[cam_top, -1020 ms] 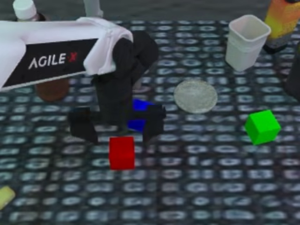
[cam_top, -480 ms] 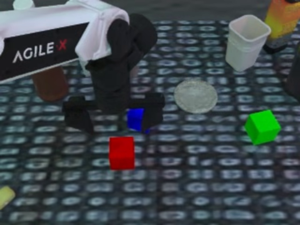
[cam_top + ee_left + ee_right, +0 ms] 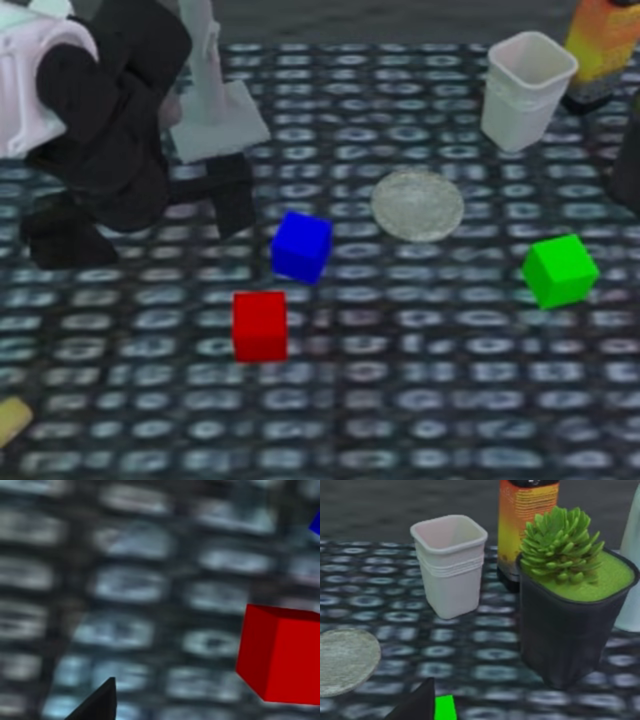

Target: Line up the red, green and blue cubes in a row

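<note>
**Blue cube set down beside the red; green cube waits alone on the right**

We begin with the biggest thing in the top view, our left arm, whose gripper (image 3: 140, 215) hangs at the table's upper left with its fingers spread wide and nothing between them. We judge it stands clear there so that the cubes lie unobstructed. Our right arm is out of the top view, and we cannot tell how its fingers stand.

Next in size, the potted plant (image 3: 570, 615) and the orange bottle (image 3: 527, 525) show best in the right wrist view; the top view catches only a sliver of the bottle at its upper right corner. The white cup (image 3: 525, 88) stands at the upper right, and the round silver disc (image 3: 418, 205) lies left of it, toward the middle.

Then the cubes. The blue cube (image 3: 301, 246) sits slightly turned, near the middle, and the red cube (image 3: 260, 325) lies just beside it, nearer the front and a little left; they look close but apart. The green cube (image 3: 560, 270) rests well off to the right, so the row seems to need it brought over.

The left wrist view shows the red cube's side faces close up, with a corner of blue at the edge. The right wrist view catches only a strip of green.
</note>
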